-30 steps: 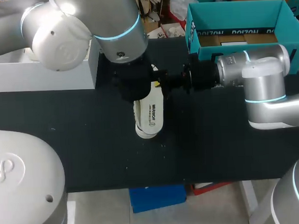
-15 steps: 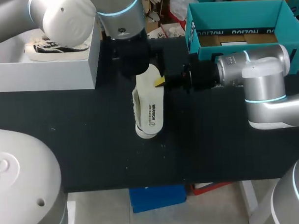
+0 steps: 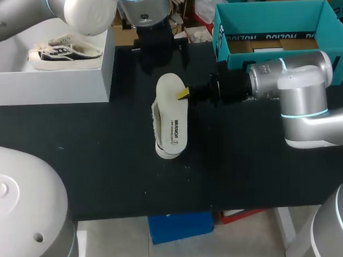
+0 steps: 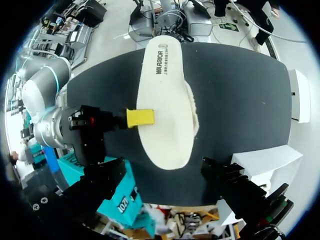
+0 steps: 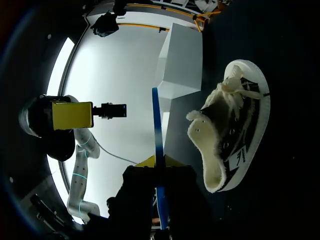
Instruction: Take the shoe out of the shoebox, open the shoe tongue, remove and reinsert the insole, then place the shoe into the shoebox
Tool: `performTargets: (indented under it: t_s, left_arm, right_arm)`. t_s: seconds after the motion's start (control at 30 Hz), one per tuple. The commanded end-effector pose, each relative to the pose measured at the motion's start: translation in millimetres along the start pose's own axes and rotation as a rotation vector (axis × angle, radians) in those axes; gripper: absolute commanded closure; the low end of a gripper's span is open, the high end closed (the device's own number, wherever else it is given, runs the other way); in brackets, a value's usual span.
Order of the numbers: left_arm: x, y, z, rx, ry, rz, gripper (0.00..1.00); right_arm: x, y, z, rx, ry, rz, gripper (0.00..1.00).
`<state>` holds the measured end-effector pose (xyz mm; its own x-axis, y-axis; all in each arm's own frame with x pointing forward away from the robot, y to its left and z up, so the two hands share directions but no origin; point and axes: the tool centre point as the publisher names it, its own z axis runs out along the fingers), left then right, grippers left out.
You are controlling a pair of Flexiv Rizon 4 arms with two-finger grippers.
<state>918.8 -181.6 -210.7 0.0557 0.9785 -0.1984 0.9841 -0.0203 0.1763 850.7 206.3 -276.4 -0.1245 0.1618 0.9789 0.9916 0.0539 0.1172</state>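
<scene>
White box (image 3: 51, 82): stands well off the insole's left side, with a second shoe (image 3: 64, 49) inside it.
Left gripper (image 3: 157, 50): hangs raised beyond the insole's far end. Its fingers are spread wide with nothing between them.
Insole (image 3: 173, 106): out of the shoe, held level above the table, printed side up. Its long axis runs from the table's back towards its front.
Shoe (image 5: 232, 132): stands upright on the table, directly under the insole. It runs the same way as the insole and peeks out along the insole's left edge and near end.
Right gripper (image 3: 184, 94): reaches in from the insole's right, crosswise to its length. It is clamped on the insole's right edge near the far end, one yellow tip on top.
Teal box (image 3: 221, 31): sits behind and to the right of the insole.
Key relation: the insole already lies parallel to the shoe. Reinsertion probably needs it tipped towards the shoe's upward-facing opening, and the right arm holds it for that.
</scene>
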Motion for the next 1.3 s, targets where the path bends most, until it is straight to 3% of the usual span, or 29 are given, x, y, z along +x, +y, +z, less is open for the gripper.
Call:
performTargets:
  t_s: [0.03,0.27,0.53,0.8,1.3]
  left_arm:
    - [-3.2,17,7,0.014,0.011,-0.004,0.0]
    - [0.0,37,17,0.019,-0.003,-0.046,0.0]
    - [1.3,25,12,0.016,-0.028,-0.063,0.0]
    - [1.4,-11,-3,0.006,-0.046,-0.049,0.0]
    - [10.3,-116,-25,0.009,-0.052,-0.021,0.0]
  right_arm:
    - [0.2,0.3,0,0.002,-0.002,0.001,1.0]
    - [0.2,0.3,0,0.002,-0.002,0.001,1.0]
    - [0.2,0.3,0,0.002,-0.002,0.001,1.0]
    - [0.2,0.3,0,0.002,-0.002,0.001,1.0]
    - [0.2,0.3,0,0.002,-0.002,0.001,1.0]
